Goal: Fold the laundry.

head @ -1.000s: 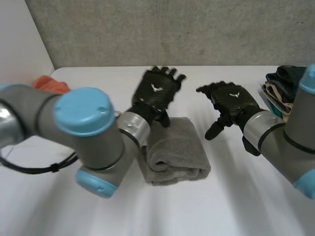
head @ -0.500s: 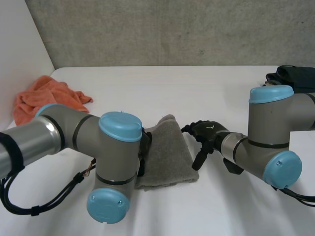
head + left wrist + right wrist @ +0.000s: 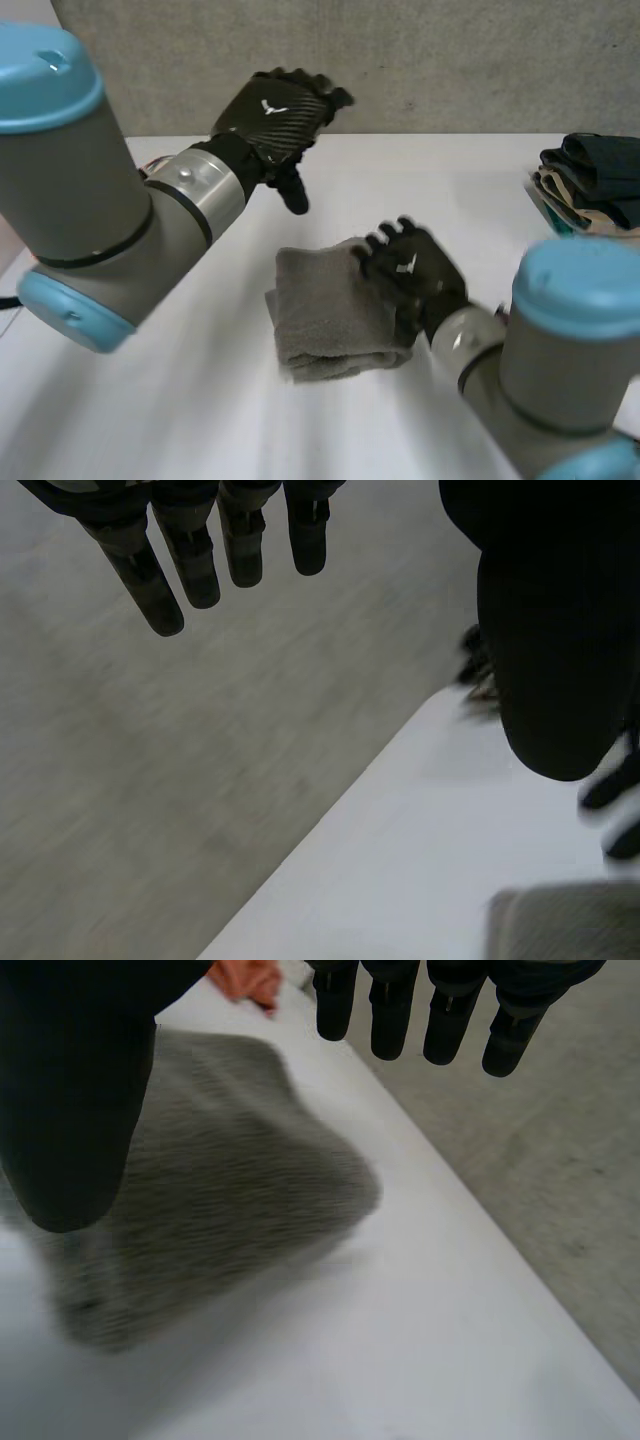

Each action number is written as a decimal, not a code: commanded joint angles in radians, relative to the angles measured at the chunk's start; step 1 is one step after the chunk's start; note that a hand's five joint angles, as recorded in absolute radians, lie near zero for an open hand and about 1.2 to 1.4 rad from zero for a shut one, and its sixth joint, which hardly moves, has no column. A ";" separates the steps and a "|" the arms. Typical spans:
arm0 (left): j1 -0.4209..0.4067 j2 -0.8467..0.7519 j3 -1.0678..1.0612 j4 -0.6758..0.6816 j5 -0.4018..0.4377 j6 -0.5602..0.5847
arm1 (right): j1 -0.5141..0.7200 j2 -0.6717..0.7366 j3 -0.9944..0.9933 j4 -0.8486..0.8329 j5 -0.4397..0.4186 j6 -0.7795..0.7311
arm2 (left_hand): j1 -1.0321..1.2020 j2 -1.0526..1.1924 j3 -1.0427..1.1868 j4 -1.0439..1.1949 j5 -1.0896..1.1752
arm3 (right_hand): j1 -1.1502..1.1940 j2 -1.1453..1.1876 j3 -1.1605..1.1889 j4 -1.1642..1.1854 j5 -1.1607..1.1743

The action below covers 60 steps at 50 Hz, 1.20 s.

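- The grey towel [image 3: 325, 320] lies folded in the middle of the white table [image 3: 150, 400].
- The left hand [image 3: 272, 112] is up in the air, past the far side of the towel and well away from it.
- Its fingers [image 3: 190, 565] are straight and spread out. It holds nothing.
- The right hand [image 3: 412, 272] is over the right edge of the towel.
- Its fingers [image 3: 445, 1020] are straight too, with the thumb out to the side, so the hand is wide.
- It may be touching the towel, but that is hard to see.
- A pile of dark clothes [image 3: 598, 175] sits at the far right of the table.
- A bit of orange cloth [image 3: 245, 978] peeks out beyond the towel, at the far left of the table.
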<state>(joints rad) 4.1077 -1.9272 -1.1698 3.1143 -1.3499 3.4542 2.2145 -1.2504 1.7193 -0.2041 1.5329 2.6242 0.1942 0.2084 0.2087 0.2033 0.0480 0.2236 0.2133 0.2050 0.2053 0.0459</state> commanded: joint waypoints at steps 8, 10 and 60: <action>0.017 0.004 0.006 -0.034 0.319 -0.109 | 0.087 0.176 0.132 -0.385 0.006 -0.015 | -0.010 -0.024 -0.025 -0.019 -0.038 | -0.049 -0.039 -0.030 -0.031 -0.046; 0.013 0.004 0.002 -0.036 0.321 -0.110 | 0.087 0.196 0.122 -0.403 0.006 -0.022 | -0.010 -0.024 -0.025 -0.019 -0.038 | -0.049 -0.039 -0.030 -0.031 -0.046; 0.020 0.093 0.125 0.039 0.278 -0.228 | -0.402 0.129 -0.478 -0.420 -0.180 0.089 | 0.002 -0.012 -0.013 -0.007 -0.027 | 1.173 1.183 1.191 1.191 1.176</action>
<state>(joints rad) 4.1277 -1.8576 -1.0589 3.1146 -1.0571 3.2723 1.9829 -1.1113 1.3977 -0.6408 1.4297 2.6231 0.1942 0.2085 0.2087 0.2033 0.0481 1.0251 1.1523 1.1624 1.1844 0.9003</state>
